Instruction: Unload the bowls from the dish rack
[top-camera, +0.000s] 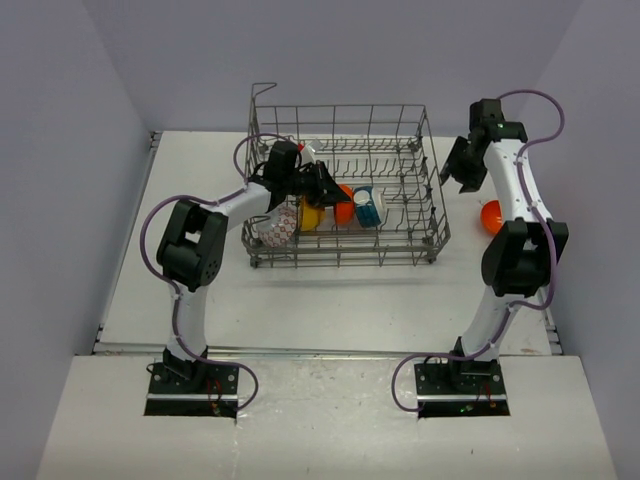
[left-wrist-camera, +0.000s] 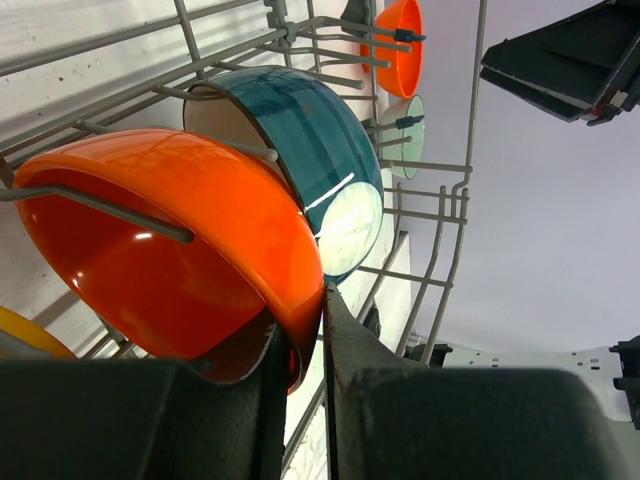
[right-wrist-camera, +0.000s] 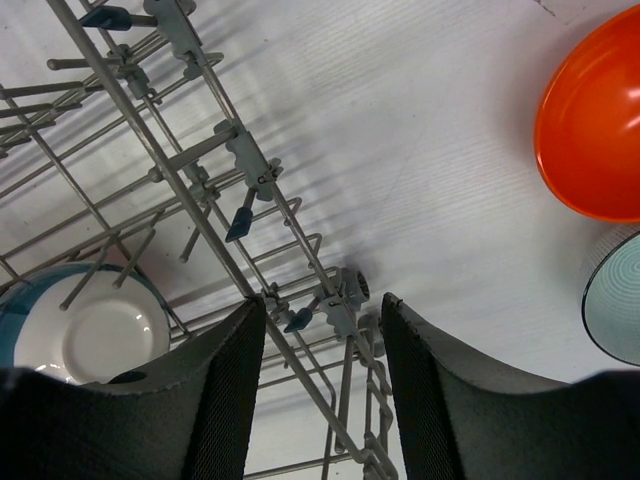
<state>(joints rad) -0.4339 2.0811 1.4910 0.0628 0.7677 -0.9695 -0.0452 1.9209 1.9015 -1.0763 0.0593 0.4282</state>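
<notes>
White arms (top-camera: 490, 310) with black joints (top-camera: 195, 245), black ridged hands (right-wrist-camera: 322, 310) and looping purple cables (top-camera: 143, 245).

In my left wrist view, the picture's edge cuts the yellow bowl (left-wrist-camera: 25, 332) to a sliver. The orange bowl (left-wrist-camera: 170, 250) hides much of the teal bowl (left-wrist-camera: 310, 140), and its lowest rim disappears between the fingers of my left tool (left-wrist-camera: 308, 320). My right wrist view's edge crops the other orange bowl (right-wrist-camera: 595, 120) and the pale bowl (right-wrist-camera: 615, 305). From above, my left arm (top-camera: 240, 203) covers part of the red-patterned bowl (top-camera: 283, 228).
</notes>
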